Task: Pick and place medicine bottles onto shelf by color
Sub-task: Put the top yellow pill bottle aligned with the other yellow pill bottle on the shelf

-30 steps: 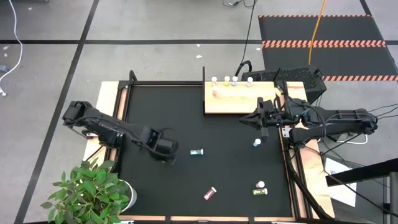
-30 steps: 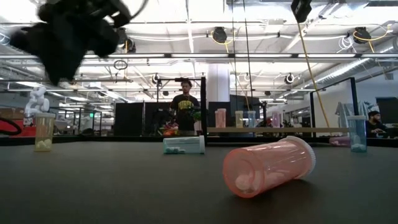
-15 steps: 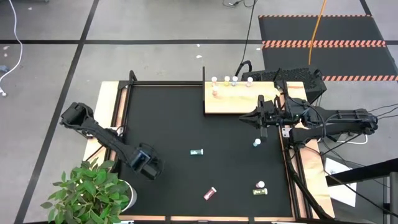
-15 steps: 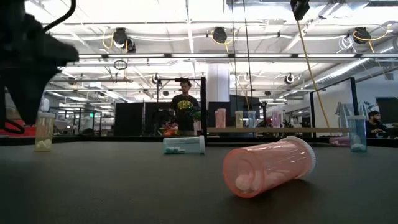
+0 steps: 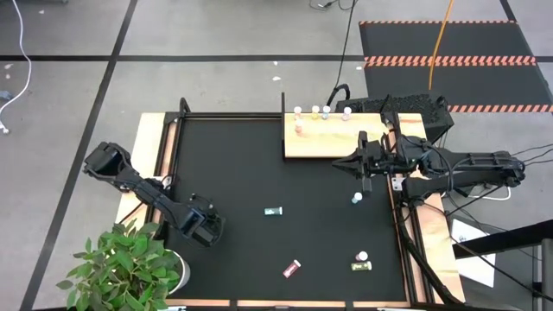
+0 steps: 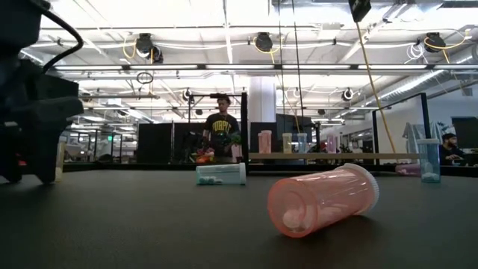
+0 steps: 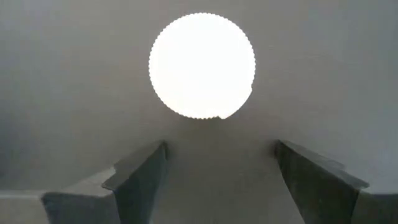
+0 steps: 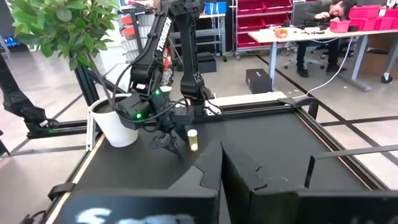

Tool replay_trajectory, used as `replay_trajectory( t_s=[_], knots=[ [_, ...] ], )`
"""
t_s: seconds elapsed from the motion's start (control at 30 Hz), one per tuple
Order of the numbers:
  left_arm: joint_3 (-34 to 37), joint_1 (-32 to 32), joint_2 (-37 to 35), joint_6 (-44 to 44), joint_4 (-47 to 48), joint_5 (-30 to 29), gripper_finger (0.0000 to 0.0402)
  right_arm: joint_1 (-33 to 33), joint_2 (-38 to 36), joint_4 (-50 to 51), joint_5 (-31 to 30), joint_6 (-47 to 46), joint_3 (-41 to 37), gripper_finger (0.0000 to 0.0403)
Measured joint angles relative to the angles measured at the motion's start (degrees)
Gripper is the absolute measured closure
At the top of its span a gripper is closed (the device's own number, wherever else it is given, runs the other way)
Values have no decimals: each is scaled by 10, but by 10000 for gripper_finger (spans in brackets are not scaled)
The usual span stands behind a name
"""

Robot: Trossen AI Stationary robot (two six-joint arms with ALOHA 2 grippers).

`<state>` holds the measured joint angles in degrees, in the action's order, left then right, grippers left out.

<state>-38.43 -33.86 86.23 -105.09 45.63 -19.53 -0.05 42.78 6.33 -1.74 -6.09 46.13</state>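
Bottles scattered, left gripper over a white cap

Left gripper [image 5: 210,229] hangs jaws apart above a white bottle cap [image 7: 201,65] near the mat's left edge. Teal bottle [image 5: 273,211] and pink bottle [image 5: 292,269] lie mid-mat. Right gripper [image 5: 363,161], jaws together, waits beside the shelf [image 5: 333,142].

I saw a translucent pink bottle [image 6: 323,199], a teal bottle [image 6: 220,173], a pale wooden shelf [image 5: 333,139] and a black mat [image 5: 233,173].

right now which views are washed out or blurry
Left wrist view: the white cap is blown out to a featureless disc, mat grey and hazy. Low view: the left pincer is a dark, soft silhouette against bright ceiling lights. High view: evenly lit, sharp.
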Motion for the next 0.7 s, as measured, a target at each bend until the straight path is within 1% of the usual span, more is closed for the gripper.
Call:
replay_trajectory(
  t_s=[0.1, 0.27, 0.33, 0.4, 0.7],
  knots=[
    [13, -1, -2, 16, -23, -21, 92, 0, 0, 0, 0, 16, 0, 403],
    [16, 0, 0, 41, -27, -49, 92, 0, 0, -1, -2, 48, 0, 403],
    [18, 1, 0, 41, -27, -68, 101, 0, 0, -2, -14, 55, -5, 403],
    [18, 2, 1, 43, -29, -80, 118, 0, 0, -1, -30, 55, -12, 403],
    [18, 6, 1, 57, -27, -93, 234, -11, 0, -13, -28, 29, -42, 403]
  ],
)
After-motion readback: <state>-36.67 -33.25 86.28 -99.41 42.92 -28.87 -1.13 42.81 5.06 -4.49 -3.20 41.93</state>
